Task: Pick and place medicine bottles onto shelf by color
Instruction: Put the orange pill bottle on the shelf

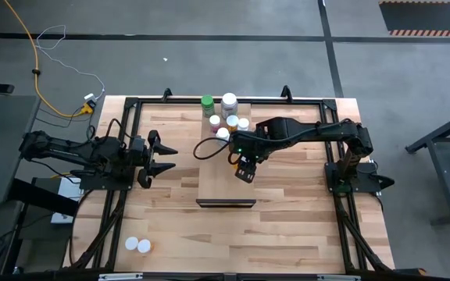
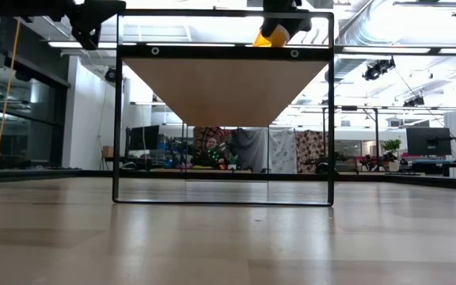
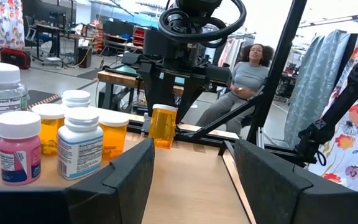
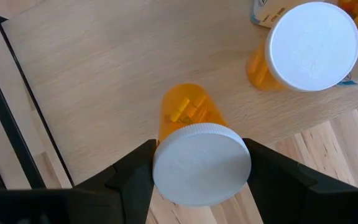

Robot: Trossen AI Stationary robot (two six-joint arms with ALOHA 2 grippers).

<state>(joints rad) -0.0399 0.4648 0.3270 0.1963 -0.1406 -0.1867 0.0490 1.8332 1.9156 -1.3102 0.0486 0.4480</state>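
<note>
Your right pincer is over the shelf, and between its two fingers it holds an orange bottle by the white cap; the fingers press on both sides of the cap and the body hangs below it, close above the pale board. From the left wrist view, this orange bottle looks upright with its bottom at, or just over, the board, but you cannot tell surely if it already touches. I judge that this bottle is light, made of thin stiff plastic, with a few loose pills inside that may shift when you move. The cap is smooth and round, so it may slip or turn if the grip is not centred; take it across the widest part of the cap, or lower on the body if you need more hold. It is narrow for its height, so it may tip if you release it when it is tilted. The other medicine bottles stand in a group at the far end of the shelf, orange, pink and white ones close together, so keep away from them. Two more bottles lie on the surface near the front left corner. Your left pincer waits open, beside the shelf, holding nothing.
</note>
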